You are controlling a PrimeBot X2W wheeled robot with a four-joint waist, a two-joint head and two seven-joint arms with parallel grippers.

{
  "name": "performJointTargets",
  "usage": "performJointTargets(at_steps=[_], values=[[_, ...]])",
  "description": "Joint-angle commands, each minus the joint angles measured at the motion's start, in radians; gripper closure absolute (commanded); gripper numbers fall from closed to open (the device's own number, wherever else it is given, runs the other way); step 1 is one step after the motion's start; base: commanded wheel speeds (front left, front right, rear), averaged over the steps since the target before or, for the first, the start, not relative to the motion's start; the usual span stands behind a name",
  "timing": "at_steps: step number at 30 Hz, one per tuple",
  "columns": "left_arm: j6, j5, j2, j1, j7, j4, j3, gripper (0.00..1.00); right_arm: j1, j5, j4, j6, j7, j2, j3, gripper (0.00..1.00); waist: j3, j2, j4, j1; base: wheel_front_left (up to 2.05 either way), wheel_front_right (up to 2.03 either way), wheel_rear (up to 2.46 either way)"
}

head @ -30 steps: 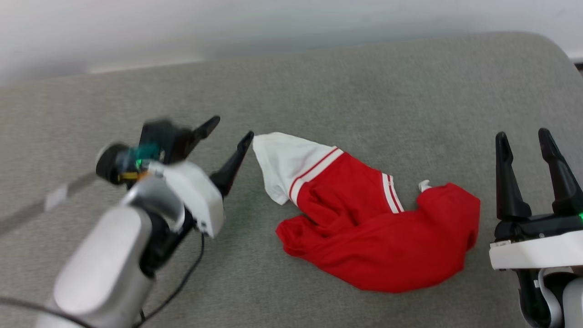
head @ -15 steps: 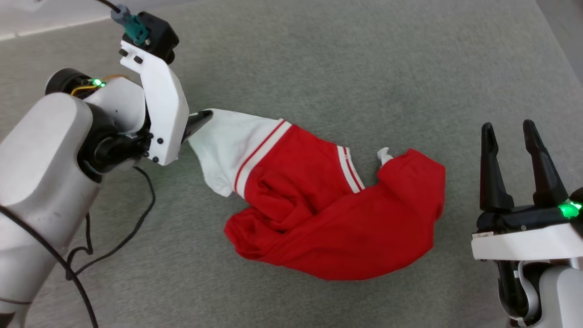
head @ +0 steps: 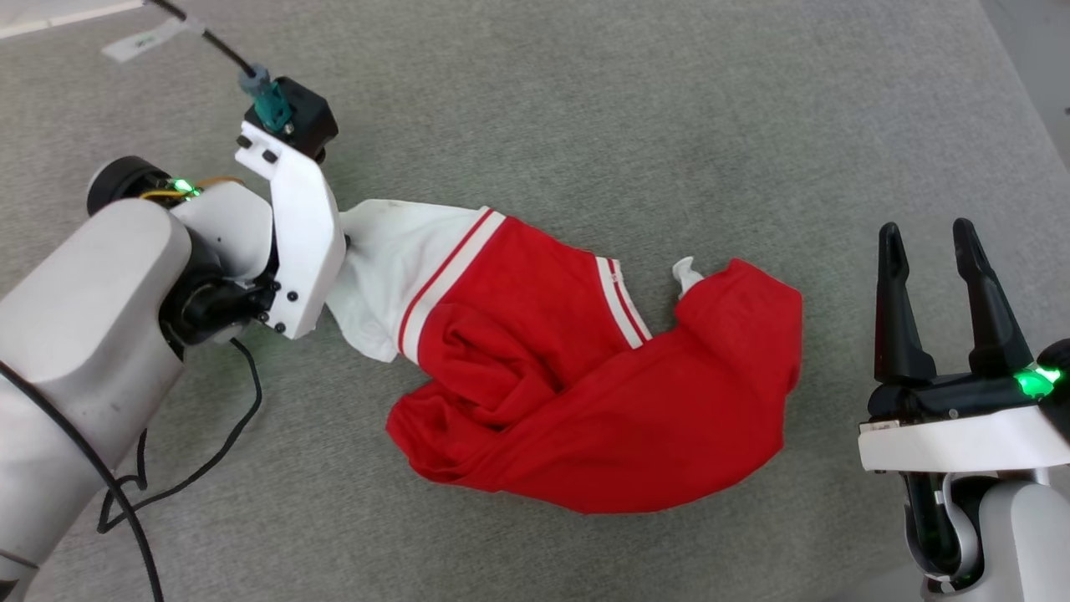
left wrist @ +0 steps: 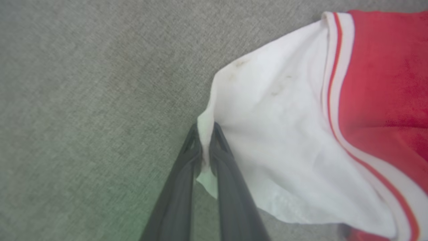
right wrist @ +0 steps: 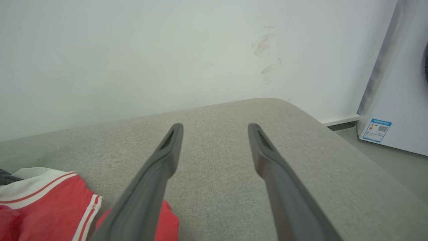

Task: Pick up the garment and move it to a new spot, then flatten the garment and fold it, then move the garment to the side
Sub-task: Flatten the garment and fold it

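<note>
- While my left pincer point(left wrist: 204, 130) clenches the garment point(head: 602, 401) by its white sleeve edge, the red body lies crumpled on the grey padded surface point(head: 669, 125).
- My right pincer point(head: 925, 230) hangs released, fingers apart, near the red bulk.

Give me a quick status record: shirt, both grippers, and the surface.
shirt: red, crumpled in a heap, not flattened or folded
left gripper: fingers shut on the edge of the white sleeve
right gripper: fingers open, empty, beside the shirt, not touching it
cushion: grey fabric, lies under the shirt
stage: first grasp made, shirt not yet lifted clear
</note>
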Motion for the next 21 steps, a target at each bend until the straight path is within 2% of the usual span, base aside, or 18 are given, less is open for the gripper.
performJointTargets(at_steps=[1,7,11,17,21], values=[[-0.001,0.001,0.003,0.035,-0.015,0.02,-0.015,1.0,-0.014,-0.008,0.001,0.0,-0.003,0.003,0.0,0.0,-0.011,0.0,0.015,-0.0001,0.0,0.0,0.0],[0.004,0.013,-0.026,-0.005,-0.275,0.066,0.071,1.0,-0.004,-0.038,-0.001,0.0,0.027,0.003,-0.006,0.0,-0.069,0.0,0.086,-0.0001,0.0,0.0,0.0],[0.018,0.024,-0.024,0.005,-0.438,0.1,0.126,1.0,0.013,-0.055,-0.008,0.0,0.06,-0.005,-0.01,0.0,-0.12,0.0,0.146,-0.0001,0.0,0.0,0.0],[0.051,0.004,0.003,0.093,-0.582,0.113,0.182,1.0,0.043,-0.065,-0.022,0.0,0.109,-0.02,-0.016,0.0,-0.191,0.0,0.24,-0.0001,0.0,0.0,0.0],[0.098,-0.022,0.026,0.204,-0.624,0.103,0.199,1.0,0.063,-0.066,-0.028,0.0,0.136,-0.026,-0.011,0.0,-0.23,0.0,0.286,-0.0001,0.0,0.0,0.0]])
